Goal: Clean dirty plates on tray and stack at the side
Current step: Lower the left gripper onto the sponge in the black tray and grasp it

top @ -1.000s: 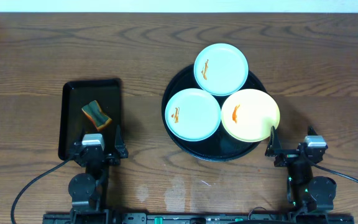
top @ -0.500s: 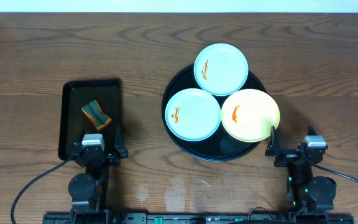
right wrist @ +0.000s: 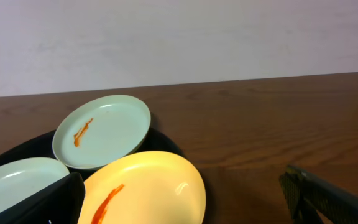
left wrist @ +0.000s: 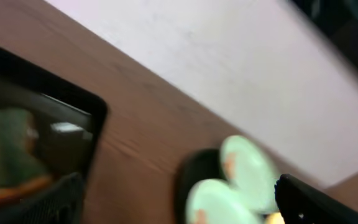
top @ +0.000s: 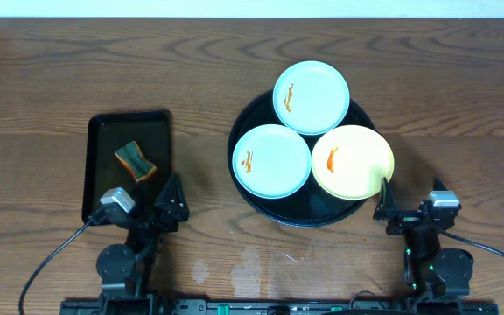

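Note:
Three dirty plates lie on the round black tray [top: 261, 202]: a pale blue plate [top: 311, 96] at the back, a pale blue plate [top: 271, 160] at front left, a pale yellow plate [top: 352, 162] at front right. Each bears an orange smear. My left gripper [top: 145, 207] is open and empty, turned toward the right, at the small tray's front edge. My right gripper [top: 414, 210] is open and empty, just right of the yellow plate [right wrist: 145, 186]. The right wrist view also shows the back blue plate [right wrist: 102, 130]. The left wrist view is blurred; the plates [left wrist: 229, 186] show faintly.
A smaller black rectangular tray [top: 101, 175] stands at the left with a green-and-orange sponge [top: 136, 161] in it. Bare wooden table lies between the two trays and behind them. A pale wall shows beyond the table's far edge.
My left gripper has swung and tilted to the right, away from facing straight ahead. The right arm, plates and sponge have not moved.

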Motion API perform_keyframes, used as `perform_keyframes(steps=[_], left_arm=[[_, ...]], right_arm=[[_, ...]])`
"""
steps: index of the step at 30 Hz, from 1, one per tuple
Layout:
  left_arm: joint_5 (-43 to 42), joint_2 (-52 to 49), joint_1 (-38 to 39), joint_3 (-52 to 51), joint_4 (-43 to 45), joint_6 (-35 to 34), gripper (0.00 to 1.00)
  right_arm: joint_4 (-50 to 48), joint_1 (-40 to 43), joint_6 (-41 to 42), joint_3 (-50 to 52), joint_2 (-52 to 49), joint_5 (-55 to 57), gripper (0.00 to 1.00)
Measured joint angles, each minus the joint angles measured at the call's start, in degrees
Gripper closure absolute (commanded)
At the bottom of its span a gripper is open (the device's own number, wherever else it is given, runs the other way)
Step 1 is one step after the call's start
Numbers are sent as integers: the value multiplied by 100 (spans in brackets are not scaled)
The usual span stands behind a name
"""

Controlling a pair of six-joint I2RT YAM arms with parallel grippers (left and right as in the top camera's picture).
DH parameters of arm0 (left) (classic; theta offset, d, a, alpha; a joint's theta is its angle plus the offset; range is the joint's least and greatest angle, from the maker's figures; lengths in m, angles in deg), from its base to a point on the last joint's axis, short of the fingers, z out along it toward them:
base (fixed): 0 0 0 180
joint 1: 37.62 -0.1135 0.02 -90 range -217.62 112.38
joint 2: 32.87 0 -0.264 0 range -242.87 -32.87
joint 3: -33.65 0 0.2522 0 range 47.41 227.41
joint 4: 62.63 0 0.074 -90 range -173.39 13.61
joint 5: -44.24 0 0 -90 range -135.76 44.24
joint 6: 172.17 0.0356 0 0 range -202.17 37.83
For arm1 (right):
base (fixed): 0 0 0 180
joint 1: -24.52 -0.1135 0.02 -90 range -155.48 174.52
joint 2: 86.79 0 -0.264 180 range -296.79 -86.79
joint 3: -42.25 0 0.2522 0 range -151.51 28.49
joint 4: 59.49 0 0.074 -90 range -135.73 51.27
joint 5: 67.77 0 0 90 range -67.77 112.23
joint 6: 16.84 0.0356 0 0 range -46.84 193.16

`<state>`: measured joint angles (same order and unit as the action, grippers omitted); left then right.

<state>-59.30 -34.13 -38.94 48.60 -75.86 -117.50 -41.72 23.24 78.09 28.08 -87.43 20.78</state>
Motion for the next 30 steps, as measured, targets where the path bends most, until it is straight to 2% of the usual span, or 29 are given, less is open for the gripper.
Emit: perform_keyframes(steps=[4,7,10,13,18,25,30], left_arm=[[-225,-20,0,-46,772,-686,2],[-295,-20,4,-9,890,-748,2],[-238,-87,4,315,463,-586,2],[72,-437,4,1130,-682,-466,2],[640,-2044,4,2968,-2485,17,2],[920,-5676,-7,5860,-4638,984,2],[949,-7593,-232,7289,-5718,1283,2]], right_arm=[[0,0,0,0,2,0,1],[0,0,0,0,2,0,1],[0,0,0,0,2,0,1],[2,0,0,0,2,0,1],[4,-2,0,0,-2,0,1],[0,0,0,0,2,20,1],[2,-2,0,0,2,20,1]])
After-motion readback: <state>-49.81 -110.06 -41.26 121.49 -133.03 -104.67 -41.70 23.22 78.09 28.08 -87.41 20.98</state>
